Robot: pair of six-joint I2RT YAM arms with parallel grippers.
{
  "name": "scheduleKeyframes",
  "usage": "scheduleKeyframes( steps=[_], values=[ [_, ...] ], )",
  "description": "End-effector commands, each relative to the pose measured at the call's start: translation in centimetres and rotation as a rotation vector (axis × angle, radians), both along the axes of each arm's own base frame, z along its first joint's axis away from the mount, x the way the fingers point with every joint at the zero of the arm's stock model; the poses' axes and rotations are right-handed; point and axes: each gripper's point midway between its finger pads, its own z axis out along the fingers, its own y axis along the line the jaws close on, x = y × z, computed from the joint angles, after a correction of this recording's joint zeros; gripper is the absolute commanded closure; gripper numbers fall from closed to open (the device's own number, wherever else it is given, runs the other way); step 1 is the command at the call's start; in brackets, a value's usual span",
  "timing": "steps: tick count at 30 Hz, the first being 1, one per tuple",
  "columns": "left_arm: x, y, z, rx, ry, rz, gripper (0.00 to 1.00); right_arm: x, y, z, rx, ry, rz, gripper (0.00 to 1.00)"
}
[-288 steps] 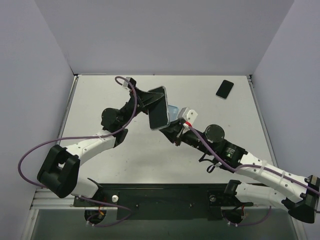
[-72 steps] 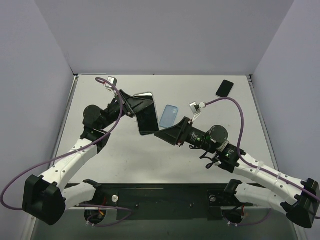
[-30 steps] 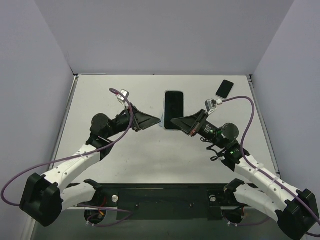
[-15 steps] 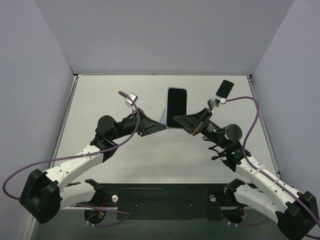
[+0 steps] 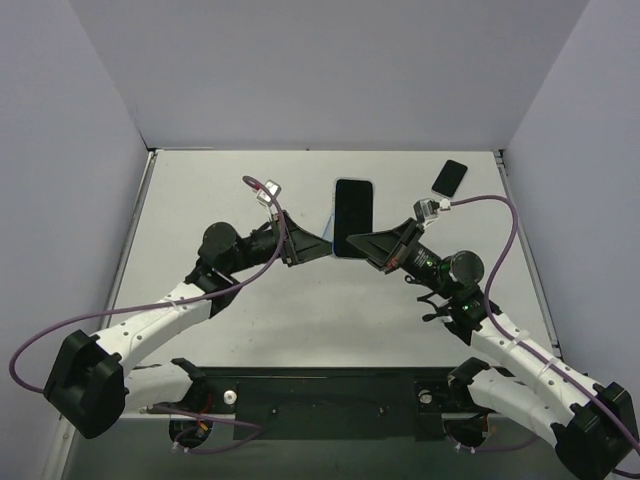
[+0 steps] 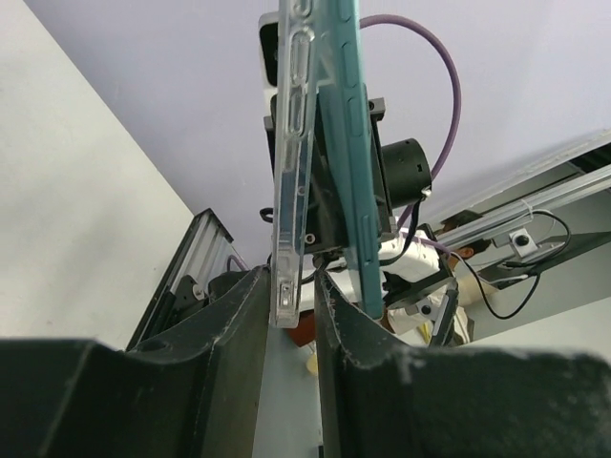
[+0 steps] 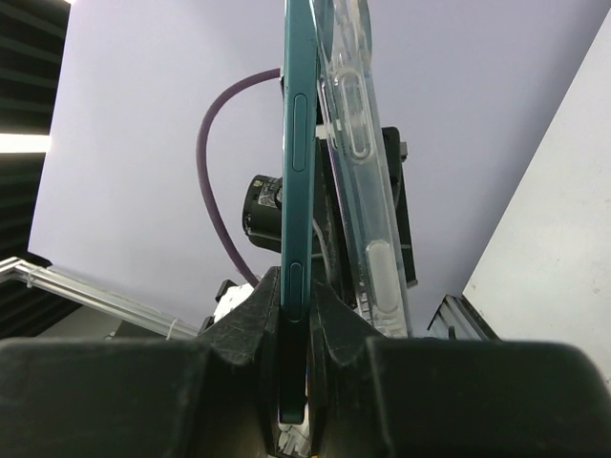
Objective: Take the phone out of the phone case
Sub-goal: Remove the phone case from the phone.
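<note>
The phone (image 5: 352, 215), dark screen and teal edge, stands upright above the table's middle. My right gripper (image 5: 347, 247) is shut on its lower end; in the right wrist view the phone (image 7: 296, 143) is pinched between the fingers of that gripper (image 7: 294, 286). The clear phone case (image 5: 329, 227) stands just left of it, still joined to the phone at the upper end. My left gripper (image 5: 324, 247) is closing on the case's lower end. In the left wrist view the case (image 6: 291, 143) rises from between the fingers of the left gripper (image 6: 289, 291), with the phone (image 6: 342, 124) beside it.
A second black phone (image 5: 449, 178) lies flat at the table's far right corner. The white tabletop (image 5: 220, 190) has walls at the back and on both sides. Purple cables loop off both arms.
Over the last second both grippers have shifted slightly right, with the left one closing in on the right. Phone and case now stand side by side.
</note>
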Motion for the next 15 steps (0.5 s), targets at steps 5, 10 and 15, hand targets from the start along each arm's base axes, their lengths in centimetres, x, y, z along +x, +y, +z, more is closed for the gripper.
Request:
scheduleKeyframes(
  steps=[5,10,15],
  values=[
    [1.4,-0.6,3.0,-0.005,-0.102,0.048,0.86,-1.7,-1.1,3.4,0.083,-0.141,0.006,1.00],
    [2.9,-0.7,0.0,0.143,-0.077,0.111,1.00,-1.9,-1.3,3.1,0.053,-0.149,-0.009,1.00],
    [6.3,1.8,-4.6,0.451,-0.044,0.317,1.00,-1.8,-1.8,1.5,-0.074,-0.163,-0.069,1.00]
  ],
)
